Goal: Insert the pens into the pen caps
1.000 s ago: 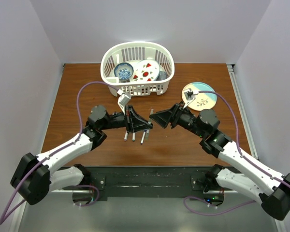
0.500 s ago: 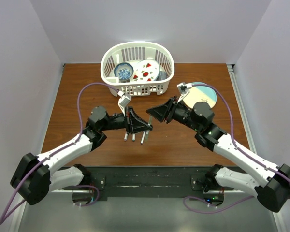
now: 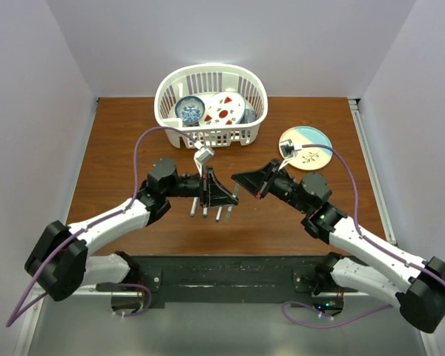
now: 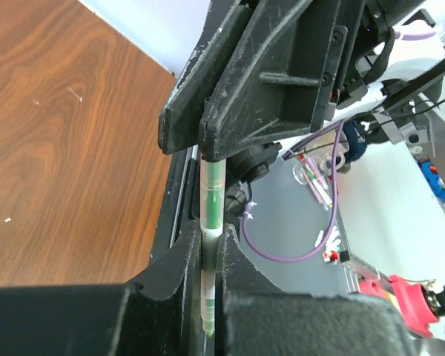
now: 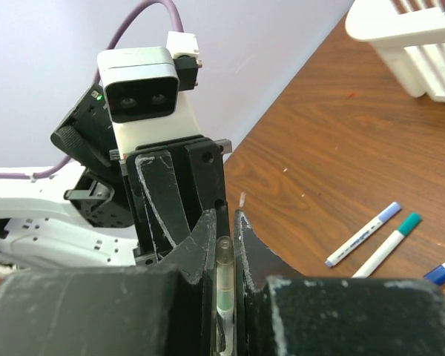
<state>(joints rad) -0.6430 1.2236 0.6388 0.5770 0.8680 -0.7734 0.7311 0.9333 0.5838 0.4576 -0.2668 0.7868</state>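
Note:
My left gripper [image 4: 210, 248] is shut on a white pen [image 4: 211, 189] with green bands, held above the table. The pen runs straight into the black fingers [image 4: 267, 81] of my right gripper. In the right wrist view my right gripper [image 5: 224, 226] is shut on a translucent pen cap [image 5: 224, 256] with green showing inside it. The left gripper's fingers [image 5: 174, 189] face it closely. From above, the left gripper [image 3: 224, 195] and right gripper [image 3: 238, 181] meet tip to tip. Several other pens [image 3: 205, 212] lie on the wood below them; three show coloured caps [image 5: 389, 213].
A white basket [image 3: 211, 137] holding dishes stands at the back centre. A round plate [image 3: 315, 152] lies at the back right. The table's near edge and both arm bases run along the bottom of the top view.
My right gripper has gone from open to shut on the pen cap. The left arm has shifted only slightly with the pen; the two grippers were already close together.

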